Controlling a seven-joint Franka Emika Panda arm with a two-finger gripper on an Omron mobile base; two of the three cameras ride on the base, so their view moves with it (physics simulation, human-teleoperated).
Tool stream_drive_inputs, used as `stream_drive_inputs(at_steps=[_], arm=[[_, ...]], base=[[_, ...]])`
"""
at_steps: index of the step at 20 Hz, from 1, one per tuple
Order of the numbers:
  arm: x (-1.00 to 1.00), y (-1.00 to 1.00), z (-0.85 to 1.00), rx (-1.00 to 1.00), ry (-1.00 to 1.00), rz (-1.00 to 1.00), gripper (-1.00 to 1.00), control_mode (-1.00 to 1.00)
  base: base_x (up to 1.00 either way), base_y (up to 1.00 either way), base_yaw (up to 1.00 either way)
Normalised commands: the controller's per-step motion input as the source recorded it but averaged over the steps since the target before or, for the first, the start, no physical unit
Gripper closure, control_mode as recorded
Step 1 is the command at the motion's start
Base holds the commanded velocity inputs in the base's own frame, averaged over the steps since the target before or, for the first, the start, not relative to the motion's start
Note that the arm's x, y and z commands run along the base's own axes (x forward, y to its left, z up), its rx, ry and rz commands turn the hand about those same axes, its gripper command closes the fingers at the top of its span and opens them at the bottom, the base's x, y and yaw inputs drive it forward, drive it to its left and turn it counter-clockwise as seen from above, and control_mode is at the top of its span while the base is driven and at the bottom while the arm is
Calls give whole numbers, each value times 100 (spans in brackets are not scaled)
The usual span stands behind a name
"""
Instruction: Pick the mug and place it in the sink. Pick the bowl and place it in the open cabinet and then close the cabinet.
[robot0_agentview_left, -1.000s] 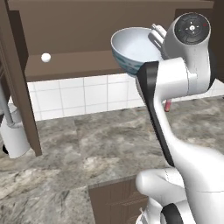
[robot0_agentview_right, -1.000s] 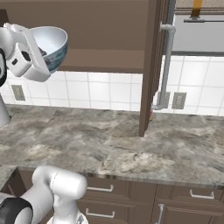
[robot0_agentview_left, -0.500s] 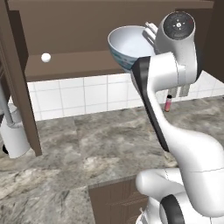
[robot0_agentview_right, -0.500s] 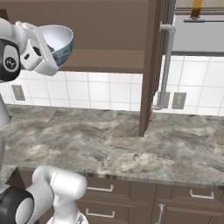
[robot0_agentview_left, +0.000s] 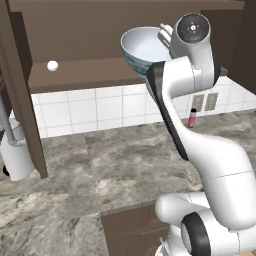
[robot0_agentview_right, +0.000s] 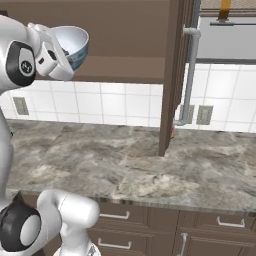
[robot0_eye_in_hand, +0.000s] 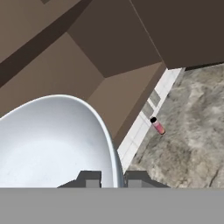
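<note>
While your gripper (robot0_eye_in_hand: 113, 179) is pinching only the rim of the bowl (robot0_agentview_left: 143, 49), you are holding it tilted at the cabinet (robot0_agentview_left: 100, 30) opening, just above the shelf edge. You are risking it pivoting loose or clipping the open door (robot0_agentview_right: 172, 75).

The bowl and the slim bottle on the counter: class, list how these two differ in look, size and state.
The bowl is large, round, white inside with a blue-teal outside; the bottle is small, slim, red-pink with a dark cap. The bowl is held up, tilted, at the open cabinet, the gripper shut on its rim; the bottle stands upright on the counter by the tiled wall, untouched.
</note>
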Motion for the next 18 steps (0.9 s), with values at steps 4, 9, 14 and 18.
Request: stream_drive_inputs(at_steps=[4, 9, 14, 18], arm=[[33, 0, -6, 0, -2, 0, 100, -100], [24, 0, -10, 0, 0, 0, 100, -100], [28, 0, -4, 0, 0, 0, 100, -100], [29, 0, -5, -2, 0, 0, 100, -100]], base=[[0, 0, 0], [0, 0, 0], [0, 0, 0], [0, 0, 0]])
